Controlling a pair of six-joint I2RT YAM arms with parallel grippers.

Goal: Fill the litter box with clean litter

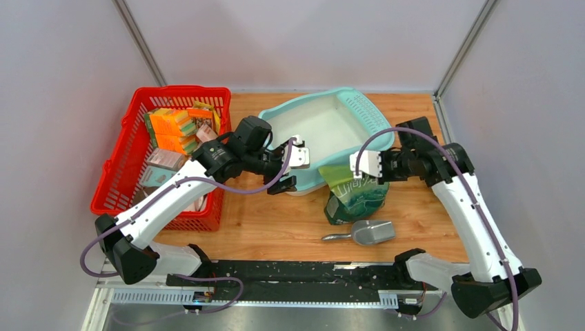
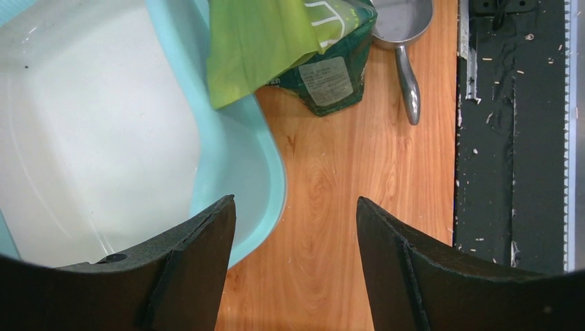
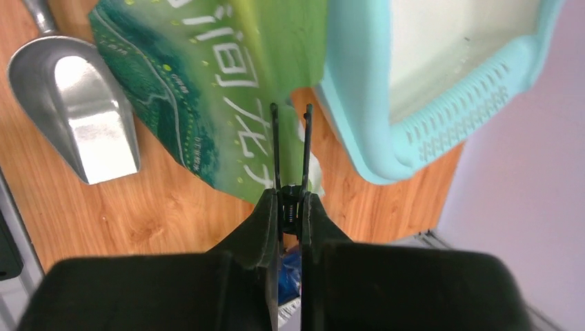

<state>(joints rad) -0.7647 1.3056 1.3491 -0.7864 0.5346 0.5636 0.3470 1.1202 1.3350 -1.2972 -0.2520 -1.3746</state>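
Walls (image 1: pixel 310 41) pale grey, closing three sides. Counter (image 1: pixel 276 221) wood-grain, with a black rail (image 1: pixel 296 272) along its near edge. Basket (image 1: pixel 117 172), red mesh, back left, packed with orange and green packets (image 1: pixel 172 127). Litter box (image 1: pixel 324 127) back centre: teal rim, whitish inside, perforated panel (image 1: pixel 365 110) at right end. Bag (image 1: pixel 355 200), green printed, stands at box's near right corner, top flap leaning on rim. Scoop (image 1: pixel 369 233), grey metal, lies just before bag. Left pincer (image 2: pixel 295 207) spread wide, holding nothing, over box's near left corner. Right pincer (image 3: pixel 290 196) pinched to a slit on bag's top edge.
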